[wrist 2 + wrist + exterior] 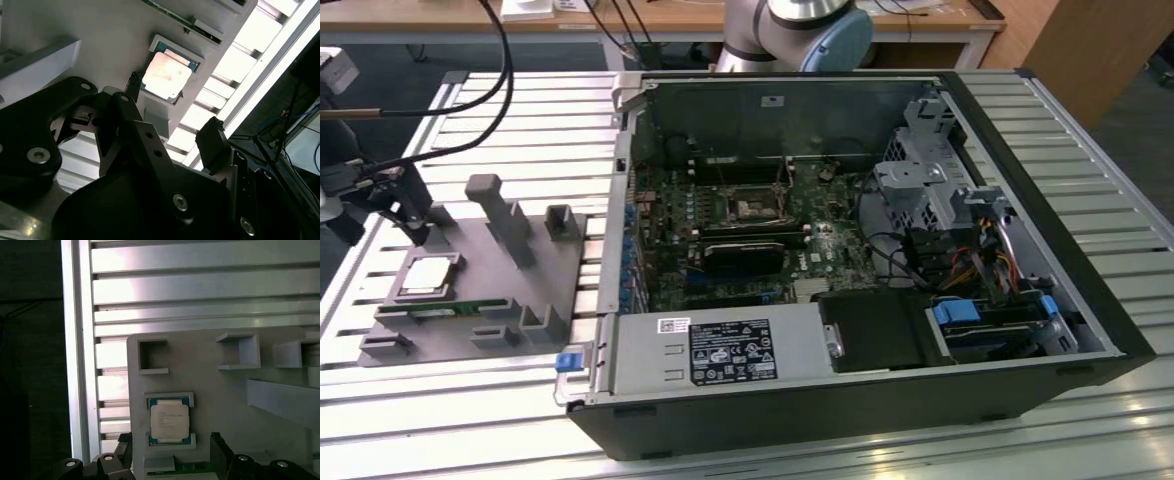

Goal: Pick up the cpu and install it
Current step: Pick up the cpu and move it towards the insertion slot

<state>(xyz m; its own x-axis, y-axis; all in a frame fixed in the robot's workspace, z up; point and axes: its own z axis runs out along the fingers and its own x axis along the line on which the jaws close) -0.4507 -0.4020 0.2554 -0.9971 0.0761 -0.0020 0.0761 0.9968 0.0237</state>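
Surface: ribbed aluminium table (480, 420), bright parallel slats, lies under everything you are working over.
Jaws: your gripper (170, 441) hangs with its two black fingers (212, 142) spread apart, and you hold nothing.
Cpu place: the cpu (170, 422) sits below the gap between the fingers. It is about centred between them in the first wrist view, and neither finger touches it.
Cpu pose: flat, metal lid facing up at you. It is nearly square, and its slightly longer side runs crosswise to the line joining your two fingers.
Cpu make: smooth pale silver lid with rounded corners and a thin dark greenish rim around it.
Pocket: a shallow raised frame hugs the chip on its edges.
Tray: matte grey plastic fixture plate (225, 390) carries that pocket, plus open square brackets and upright posts.
Memory stick: long narrow green memory stick (434, 310) stands in a slot just beside the pocket, near your fingers.
Case: well away from the jaws, a black steel computer case (854, 425) lies open on its side.
Board: the green motherboard (720, 230) lies inside it, crowded with small parts.
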